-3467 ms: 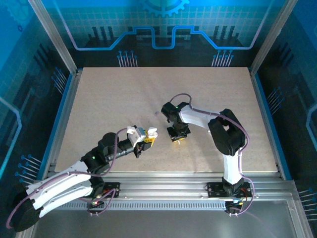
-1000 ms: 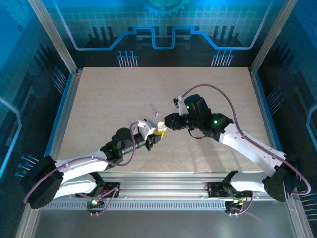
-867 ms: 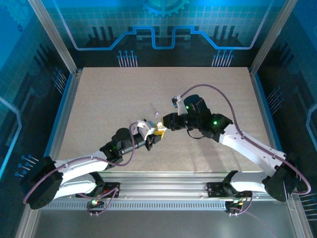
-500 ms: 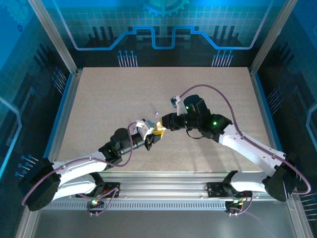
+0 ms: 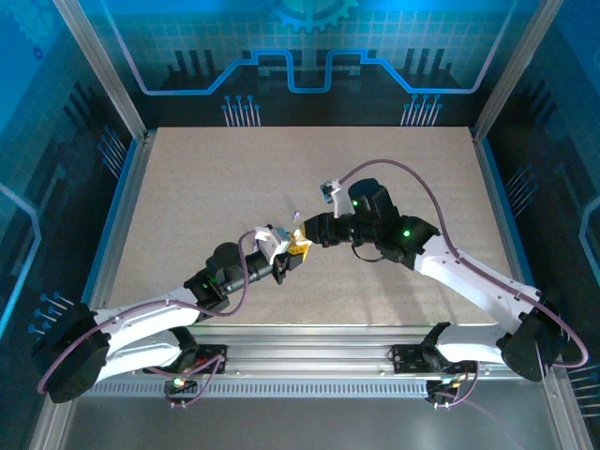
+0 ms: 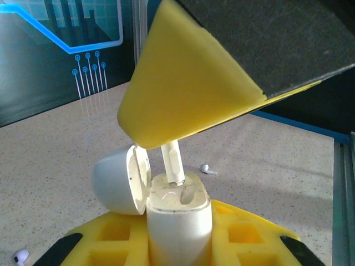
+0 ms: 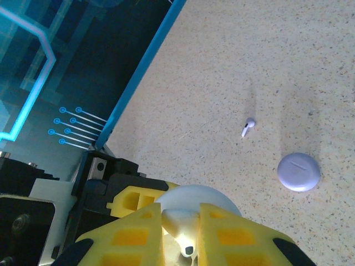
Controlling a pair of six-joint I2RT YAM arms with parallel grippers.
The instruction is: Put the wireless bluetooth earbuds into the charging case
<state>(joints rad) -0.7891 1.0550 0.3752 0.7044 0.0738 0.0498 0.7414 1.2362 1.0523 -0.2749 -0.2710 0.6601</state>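
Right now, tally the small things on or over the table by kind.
Earbuds: 3 (one held at the case, two lying loose)
Open white case: 1
Round lilac puck: 1
Total: 5

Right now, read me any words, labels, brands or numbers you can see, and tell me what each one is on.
None can be read. The case, the earbud and the puck bear no lettering; the backdrop shows only blue lines and a gear shape.
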